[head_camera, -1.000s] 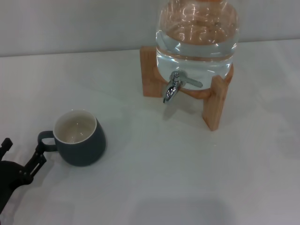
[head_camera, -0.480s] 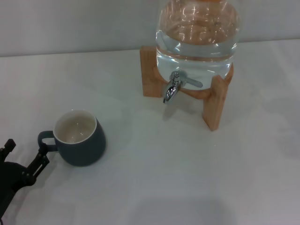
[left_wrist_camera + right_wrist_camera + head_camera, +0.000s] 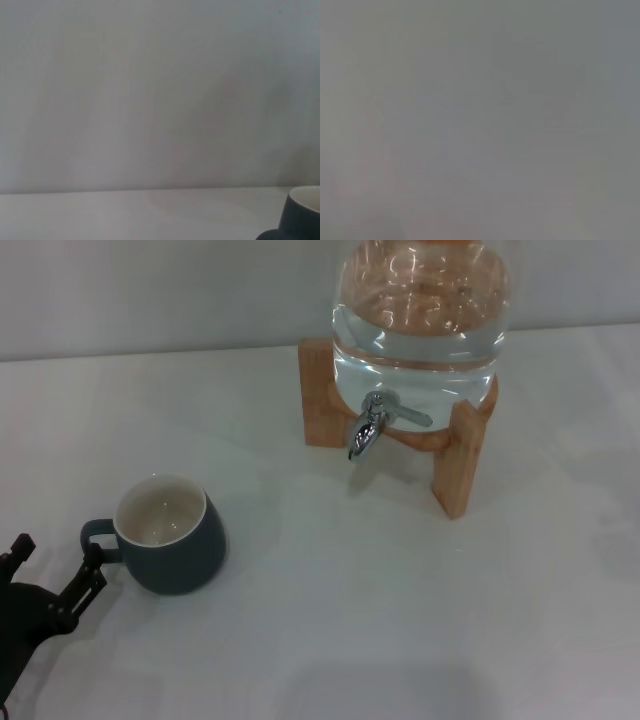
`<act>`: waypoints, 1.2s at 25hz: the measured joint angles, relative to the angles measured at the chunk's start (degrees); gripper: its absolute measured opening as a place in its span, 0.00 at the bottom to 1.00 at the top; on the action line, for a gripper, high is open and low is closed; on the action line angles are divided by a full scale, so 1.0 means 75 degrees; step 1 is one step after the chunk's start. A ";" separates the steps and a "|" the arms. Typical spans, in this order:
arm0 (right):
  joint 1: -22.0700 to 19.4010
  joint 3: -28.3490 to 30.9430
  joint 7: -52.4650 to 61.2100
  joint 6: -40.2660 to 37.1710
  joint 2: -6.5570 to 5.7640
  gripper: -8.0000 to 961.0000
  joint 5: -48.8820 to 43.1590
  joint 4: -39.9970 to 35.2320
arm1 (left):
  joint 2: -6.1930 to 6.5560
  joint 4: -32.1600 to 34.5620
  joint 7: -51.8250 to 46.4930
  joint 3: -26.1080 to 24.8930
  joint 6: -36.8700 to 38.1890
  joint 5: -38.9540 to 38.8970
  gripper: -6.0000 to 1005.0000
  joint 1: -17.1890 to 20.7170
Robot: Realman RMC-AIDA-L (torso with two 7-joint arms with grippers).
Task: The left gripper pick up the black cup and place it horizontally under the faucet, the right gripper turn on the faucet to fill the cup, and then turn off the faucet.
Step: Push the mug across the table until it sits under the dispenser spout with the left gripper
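1. A dark cup [image 3: 172, 537] stands upright on the white worktop [image 3: 330, 620], near the left edge, its cream inside showing and its small loop handle [image 3: 96, 540] turned to the left.

2. The left hand [image 3: 55, 575] comes in low at the near left corner, its black fingers [image 3: 88, 578] spread apart; one fingertip sits right at the handle, though whether it touches cannot be told, and the other fingertip stands off to the left.

3. The hand clasps nothing; the cup rests on the worktop by its own weight.

4. Far right of the cup, well apart from it, a clear jug [image 3: 423, 315] part full of water sits in a wooden stand [image 3: 458, 465].

5. The chrome faucet [image 3: 366, 432] juts from the jug's front, spout pointing down toward the worktop, its thin lever [image 3: 408, 416] reaching off to the right.

6. The space under the spout is bare worktop; the cup is not there.

7. The left wrist camera catches only a corner of the cup [image 3: 300, 215] against a pale wall [image 3: 150, 95].

8. The right hand appears in no view; its own wrist camera shows only a grey blur.
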 joint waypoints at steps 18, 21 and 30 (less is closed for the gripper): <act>-0.0016 -0.0019 0.0000 0.0004 0.0006 0.88 0.0000 0.0000 | 0.0008 0.0039 -0.0007 -0.0045 0.0088 -0.0244 0.83 -0.0300; -0.0016 -0.0001 0.0000 0.0005 0.0008 0.88 0.0000 0.0000 | 0.0011 0.0046 -0.0001 -0.0045 0.0108 -0.0246 0.83 -0.0309; 0.0055 0.0020 0.0000 0.0024 0.0012 0.88 0.0000 -0.0009 | 0.0012 0.0019 0.0001 -0.0044 0.0385 -0.0235 0.83 -0.0325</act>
